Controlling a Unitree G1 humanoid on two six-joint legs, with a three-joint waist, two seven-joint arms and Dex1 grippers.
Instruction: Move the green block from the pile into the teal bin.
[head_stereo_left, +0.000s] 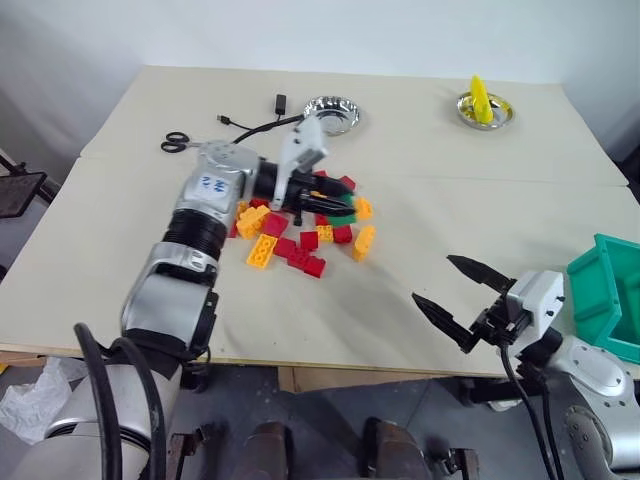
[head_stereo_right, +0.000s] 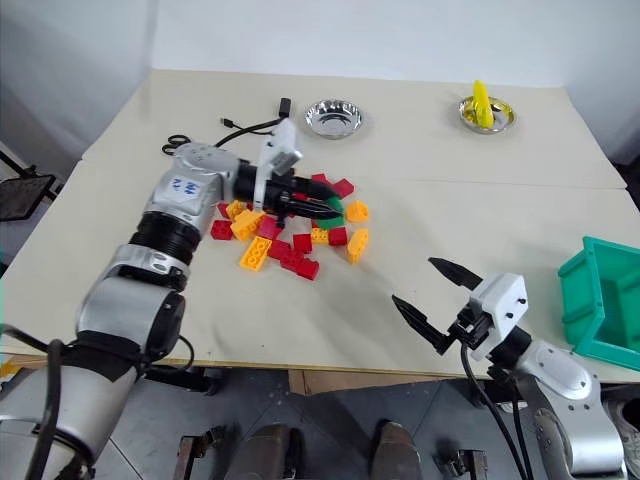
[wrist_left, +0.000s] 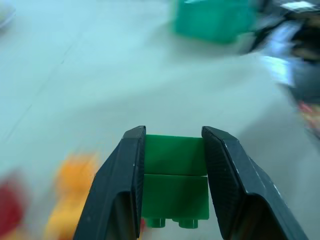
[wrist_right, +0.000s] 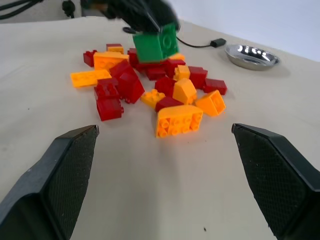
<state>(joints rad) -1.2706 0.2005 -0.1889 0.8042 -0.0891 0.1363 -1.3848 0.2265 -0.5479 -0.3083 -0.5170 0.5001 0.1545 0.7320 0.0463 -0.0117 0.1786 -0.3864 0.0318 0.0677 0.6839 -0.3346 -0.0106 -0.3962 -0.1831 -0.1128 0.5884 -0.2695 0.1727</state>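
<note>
The green block (wrist_left: 175, 170) is clamped between the two black fingers of my left gripper (wrist_left: 173, 131). In the right wrist view the green block (wrist_right: 156, 44) hangs a little above the pile (wrist_right: 150, 95) of red and yellow-orange bricks. In the left eye view my left gripper (head_stereo_left: 335, 203) sits over the pile (head_stereo_left: 300, 245), pointing right. The teal bin (head_stereo_left: 605, 295) stands at the table's right front edge. My right gripper (head_stereo_left: 432, 279) hovers open and empty near the front edge, left of the bin.
A round steel bowl (head_stereo_left: 332, 113) sits behind the pile. Another bowl with a yellow object (head_stereo_left: 485, 108) is at the back right. Scissors (head_stereo_left: 175, 143) and a black cable (head_stereo_left: 255, 125) lie at the back left. Bare tabletop lies between pile and bin.
</note>
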